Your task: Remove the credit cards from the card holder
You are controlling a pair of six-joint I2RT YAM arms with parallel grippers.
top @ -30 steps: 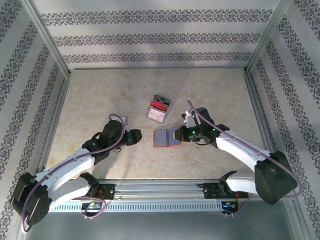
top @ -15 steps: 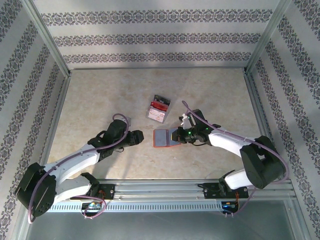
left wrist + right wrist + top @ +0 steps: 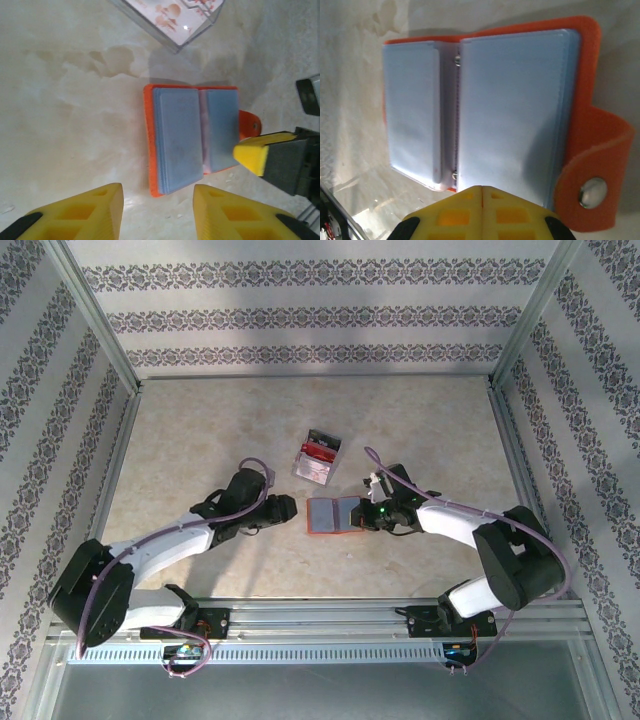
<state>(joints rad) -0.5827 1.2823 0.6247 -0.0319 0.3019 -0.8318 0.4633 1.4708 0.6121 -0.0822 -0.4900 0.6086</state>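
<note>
Table (image 3: 200, 430): card holder (image 3: 330, 515) (open), clear box (image 3: 320, 458).

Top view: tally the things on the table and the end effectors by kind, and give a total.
card holder: 1
clear box: 1
left end effector, right end effector: 2
Total: 4

My rig sits in a lab test booth: patterned wallpaper panels (image 3: 320, 315) in metal frame posts (image 3: 94, 310) box in a marble-look table (image 3: 200, 430), with a slotted rail (image 3: 320, 651) along its near edge.
</note>
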